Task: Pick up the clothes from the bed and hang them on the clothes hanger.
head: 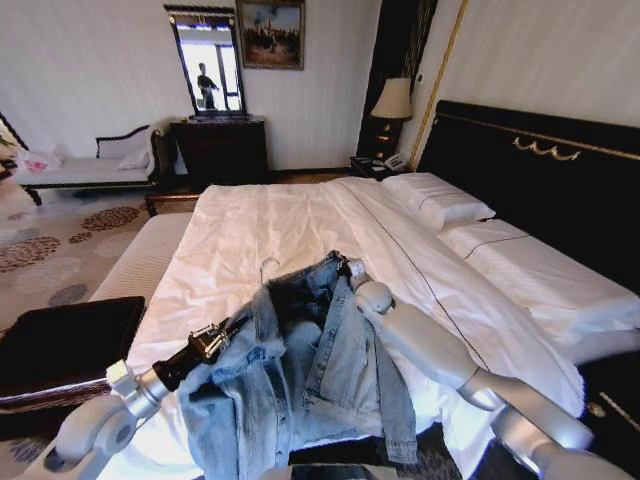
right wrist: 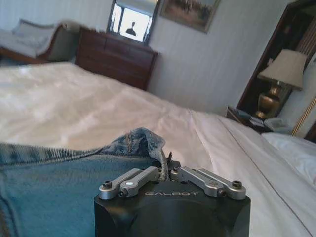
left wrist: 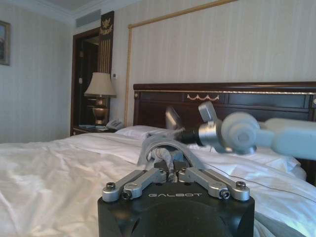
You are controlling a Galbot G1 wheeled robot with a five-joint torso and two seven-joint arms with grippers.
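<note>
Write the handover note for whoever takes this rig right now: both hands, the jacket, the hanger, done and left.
Left hand: shut on the denim jacket at one shoulder.
Right hand: shut on the jacket at its collar edge.
Jacket: held spread between both hands, over the near side of the bed.
Hanger: a thin hook pokes up at the collar; the rest is hidden.
Done: jacket picked up.
Left: whether it sits properly on the hanger can't be told; check that.
</note>
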